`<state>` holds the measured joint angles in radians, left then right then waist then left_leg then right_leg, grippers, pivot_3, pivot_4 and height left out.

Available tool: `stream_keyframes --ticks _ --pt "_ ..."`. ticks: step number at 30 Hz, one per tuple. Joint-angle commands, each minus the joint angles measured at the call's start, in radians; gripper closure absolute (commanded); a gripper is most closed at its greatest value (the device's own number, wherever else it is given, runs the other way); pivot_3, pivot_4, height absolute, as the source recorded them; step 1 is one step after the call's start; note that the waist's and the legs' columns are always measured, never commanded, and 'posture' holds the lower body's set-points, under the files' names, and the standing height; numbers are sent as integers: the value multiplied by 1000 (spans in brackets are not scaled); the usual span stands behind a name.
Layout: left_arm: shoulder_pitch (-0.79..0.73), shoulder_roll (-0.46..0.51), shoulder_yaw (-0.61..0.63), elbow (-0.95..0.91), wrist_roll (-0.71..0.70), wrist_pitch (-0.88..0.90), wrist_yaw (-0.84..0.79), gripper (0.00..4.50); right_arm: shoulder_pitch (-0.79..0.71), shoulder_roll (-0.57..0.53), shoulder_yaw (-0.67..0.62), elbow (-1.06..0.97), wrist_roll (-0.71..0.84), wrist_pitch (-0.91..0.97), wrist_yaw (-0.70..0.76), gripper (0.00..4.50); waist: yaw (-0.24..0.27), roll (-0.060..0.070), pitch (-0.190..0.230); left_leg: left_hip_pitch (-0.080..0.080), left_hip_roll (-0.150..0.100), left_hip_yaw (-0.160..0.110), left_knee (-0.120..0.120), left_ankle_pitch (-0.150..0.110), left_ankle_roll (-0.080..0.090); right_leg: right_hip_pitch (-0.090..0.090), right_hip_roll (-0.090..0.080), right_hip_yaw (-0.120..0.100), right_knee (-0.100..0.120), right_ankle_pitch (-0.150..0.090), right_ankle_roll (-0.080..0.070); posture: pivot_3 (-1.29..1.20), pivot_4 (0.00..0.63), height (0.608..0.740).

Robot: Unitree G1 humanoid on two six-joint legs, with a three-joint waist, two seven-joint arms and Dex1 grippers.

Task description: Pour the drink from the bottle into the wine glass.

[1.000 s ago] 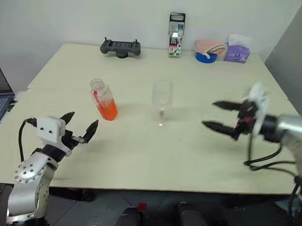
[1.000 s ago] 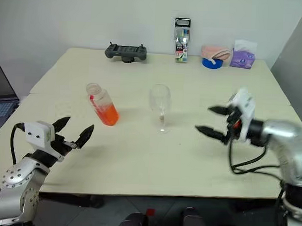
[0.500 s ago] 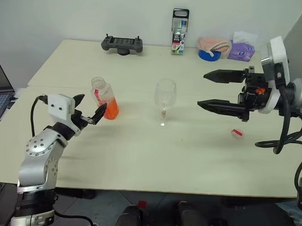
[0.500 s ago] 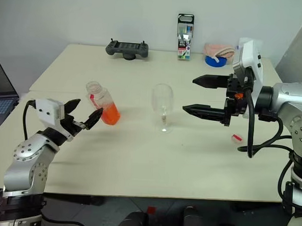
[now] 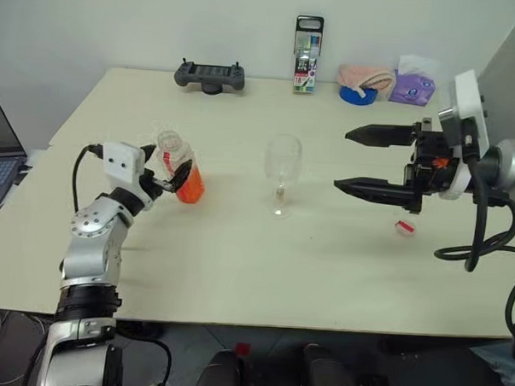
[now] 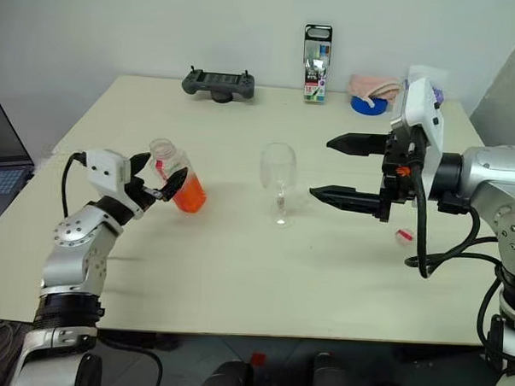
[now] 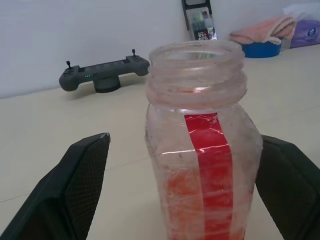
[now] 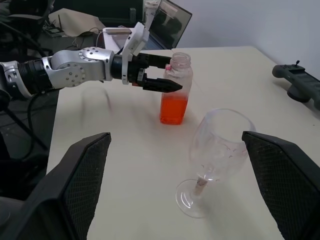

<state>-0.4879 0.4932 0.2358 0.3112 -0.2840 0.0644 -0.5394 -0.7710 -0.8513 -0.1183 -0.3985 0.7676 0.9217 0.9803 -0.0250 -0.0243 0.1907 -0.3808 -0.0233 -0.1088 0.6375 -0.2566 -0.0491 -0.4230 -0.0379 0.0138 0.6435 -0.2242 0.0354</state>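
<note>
on the pale surface (image 5: 237,269) by a white wall, the uncapped bottle (image 5: 179,166) stands between the wide-open left claw (image 5: 167,174), wine glass (image 5: 281,174) beside it, right claw (image 5: 361,160) open and empty, front edge bare.

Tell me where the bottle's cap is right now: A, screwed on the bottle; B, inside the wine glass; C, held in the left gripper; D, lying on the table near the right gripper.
D: the bottle has a bare open neck, and the small red-and-white cap lies on the table just below the open right gripper.
</note>
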Motion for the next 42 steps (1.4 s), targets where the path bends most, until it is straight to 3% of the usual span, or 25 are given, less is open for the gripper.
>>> stream_keyframes --ticks 1,9,12,18,20,25,30,37,42 --pt "-43 -10 -2 33 3 -42 -8 0 -15 -24 -6 -26 4 -6 -10 23 -1 0 0 0 0 0 1 0 0 0 0 1 0 0 0 0 150 740" --pt "-122 -39 4 143 12 -84 22 0 -25 -22 5 -5 6 15 -49 23 -1 0 0 -1 0 0 7 0 0 1 0 0 1 2 2 0 150 740" --pt "-136 -39 0 170 17 -97 16 580 -16 -24 12 -6 -2 8 -53 0 -1 0 0 -1 -1 0 7 0 0 1 0 1 1 2 3 0 150 740" --pt "-138 -25 4 210 22 -120 6 2535 -10 -15 15 -13 -21 -7 -85 0 -2 0 0 -1 0 0 7 0 0 1 0 1 2 3 2 0 150 740" --pt "-142 -15 8 207 19 -120 -4 2826 -3 -12 11 -18 -42 -12 -118 0 -3 0 0 -1 0 0 7 0 0 1 0 1 2 3 2 0 150 740" --pt "-206 17 54 103 -81 0 -37 2828 29 -23 -3 -59 -90 8 -207 0 -3 0 0 -2 0 0 7 0 0 1 0 1 2 3 2 0 150 740" --pt "-303 116 -84 38 21 -42 -190 2829 150 48 -149 -100 -64 -46 -302 0 1 -4 1 -4 0 -1 7 0 0 0 1 0 1 6 -2 0 150 740" --pt "-470 64 -142 118 22 -67 -280 2830 328 138 -214 -202 -10 -29 -412 0 13 -4 1 -3 -2 0 8 0 0 1 -1 1 1 6 -1 0 150 740" --pt "-564 56 -225 283 126 -240 -354 2838 392 174 -182 -293 11 -31 -468 0 -1 -4 2 -2 0 1 8 0 1 1 2 2 2 4 3 0 150 740"
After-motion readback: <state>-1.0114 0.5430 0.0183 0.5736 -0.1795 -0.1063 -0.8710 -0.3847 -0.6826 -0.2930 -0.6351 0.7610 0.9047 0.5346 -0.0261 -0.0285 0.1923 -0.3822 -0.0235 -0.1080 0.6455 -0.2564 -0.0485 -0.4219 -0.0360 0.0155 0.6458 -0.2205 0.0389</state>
